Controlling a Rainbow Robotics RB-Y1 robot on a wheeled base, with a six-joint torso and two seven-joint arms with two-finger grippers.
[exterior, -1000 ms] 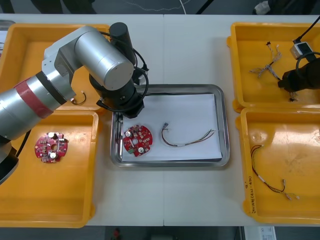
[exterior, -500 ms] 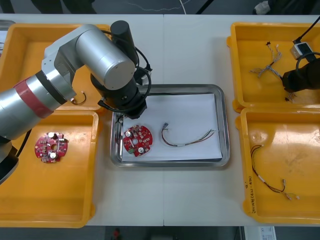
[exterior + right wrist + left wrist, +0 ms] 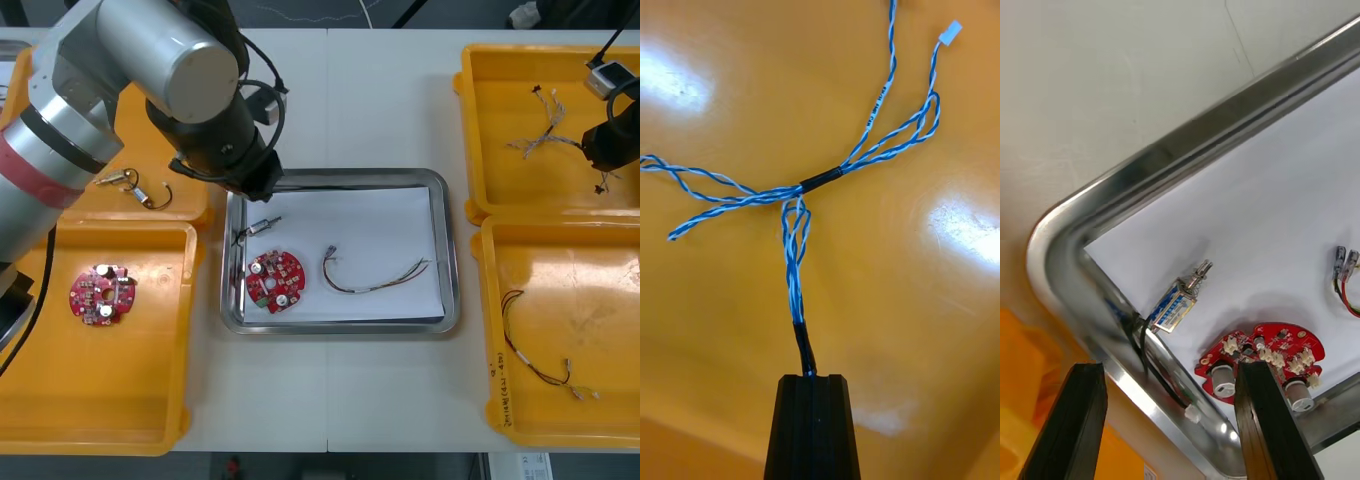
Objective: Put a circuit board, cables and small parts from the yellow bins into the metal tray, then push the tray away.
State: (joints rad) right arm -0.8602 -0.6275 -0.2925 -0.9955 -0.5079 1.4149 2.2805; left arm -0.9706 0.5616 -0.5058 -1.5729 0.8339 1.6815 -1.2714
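My right gripper (image 3: 812, 381) is pinched shut on the black-sleeved end of the blue and white cable (image 3: 822, 178), over the bin (image 3: 520, 75). The cable runs straight out from the fingertips, in line with the fingers, then splits into loose loops beyond them. I cannot tell whether those loops are clear of the bin floor.

What matters for the carry is that the tray (image 3: 350, 177) lies well apart from this gripper, off to its left across the bin wall. The cable's free length trails toward that same side, so I judge it would lead the way in.

My left gripper (image 3: 1165, 367) hangs over the tray's corner with its fingers wide apart and empty. The small metal part (image 3: 1176, 304) lies just beyond them and the circuit board (image 3: 1262, 352) is beside one finger.
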